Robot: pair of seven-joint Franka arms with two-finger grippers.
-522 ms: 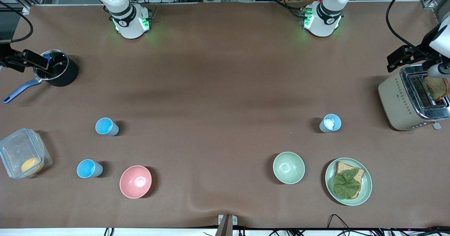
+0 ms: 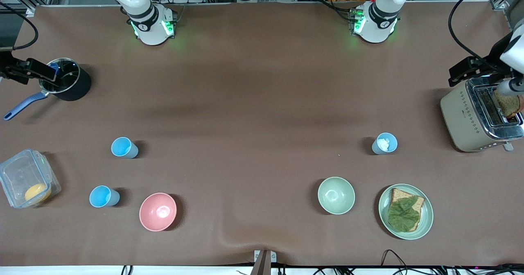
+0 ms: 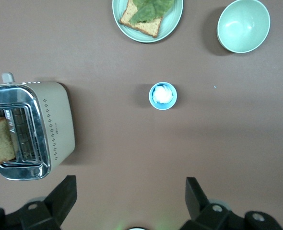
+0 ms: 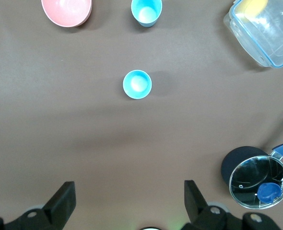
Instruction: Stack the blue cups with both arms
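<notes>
Two sky-blue cups (image 2: 124, 147) (image 2: 104, 196) stand upright and apart toward the right arm's end; both show in the right wrist view (image 4: 137, 84) (image 4: 146, 10). A greyer-blue cup with a white lump inside (image 2: 385, 143) stands toward the left arm's end and shows in the left wrist view (image 3: 163, 96). My left gripper (image 3: 130, 187) is open and empty, high over the table between its base and that cup; it shows at the front view's edge (image 2: 485, 76). My right gripper (image 4: 128, 189) is open and empty, high over the table (image 2: 26, 71).
A pink bowl (image 2: 158, 211) stands beside the nearer sky-blue cup. A pale green bowl (image 2: 336, 195) and a plate with bread and a leaf (image 2: 405, 211) stand nearer than the greyer-blue cup. Also here: a toaster (image 2: 477, 117), a lidded pot (image 2: 67, 82) and a clear box (image 2: 26, 183).
The left arm's hand has shifted slightly in the front view. The cups have not moved.
</notes>
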